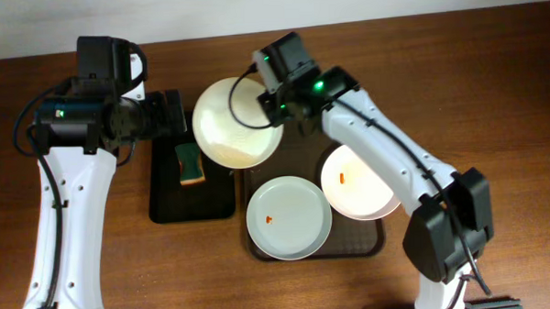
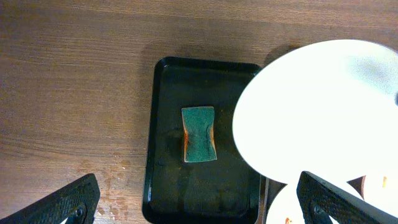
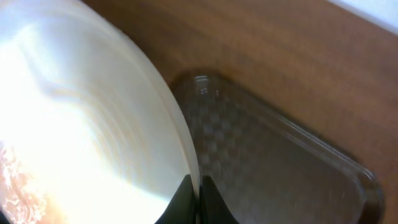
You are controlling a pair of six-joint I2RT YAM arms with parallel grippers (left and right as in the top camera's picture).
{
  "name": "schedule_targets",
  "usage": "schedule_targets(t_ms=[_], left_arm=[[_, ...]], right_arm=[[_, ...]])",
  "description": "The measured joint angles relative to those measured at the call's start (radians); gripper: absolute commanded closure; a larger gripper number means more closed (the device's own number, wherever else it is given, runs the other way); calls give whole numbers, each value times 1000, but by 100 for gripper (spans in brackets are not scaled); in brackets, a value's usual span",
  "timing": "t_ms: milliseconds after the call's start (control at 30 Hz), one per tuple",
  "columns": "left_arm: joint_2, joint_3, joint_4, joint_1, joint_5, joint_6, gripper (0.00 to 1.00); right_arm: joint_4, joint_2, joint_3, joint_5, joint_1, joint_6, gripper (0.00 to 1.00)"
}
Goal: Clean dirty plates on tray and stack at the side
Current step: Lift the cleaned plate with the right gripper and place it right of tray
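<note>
We note the right jaws clamped on the rim of one dirty plate [image 1: 233, 124], held above a corner of the tray [image 1: 379, 235], the left jaws spread wide over the sponge [image 2: 199, 134]; we judge wiping not begun, two smeared plates [image 1: 288, 218] [image 1: 354, 184] on the tray, none stacked.

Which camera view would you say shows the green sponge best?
The left wrist view: the sponge lies whole and unobstructed on the black tray. Overhead shows it small beside the held plate; the right wrist view misses it.
</note>
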Motion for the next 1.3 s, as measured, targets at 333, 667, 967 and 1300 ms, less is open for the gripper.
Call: schedule_targets(t_ms=[333, 667, 967, 1300], left_arm=[[0, 0, -8, 0, -3, 0, 0], [0, 0, -16, 0, -3, 0, 0], [0, 0, -18, 0, -3, 0, 0], [0, 0, -18, 0, -3, 0, 0]], right_arm=[[90, 43, 0, 614, 298, -3, 96], [103, 43, 0, 788, 328, -3, 96], [-47, 43, 4, 566, 234, 53, 96], [-291, -3, 11, -156, -433, 288, 96]])
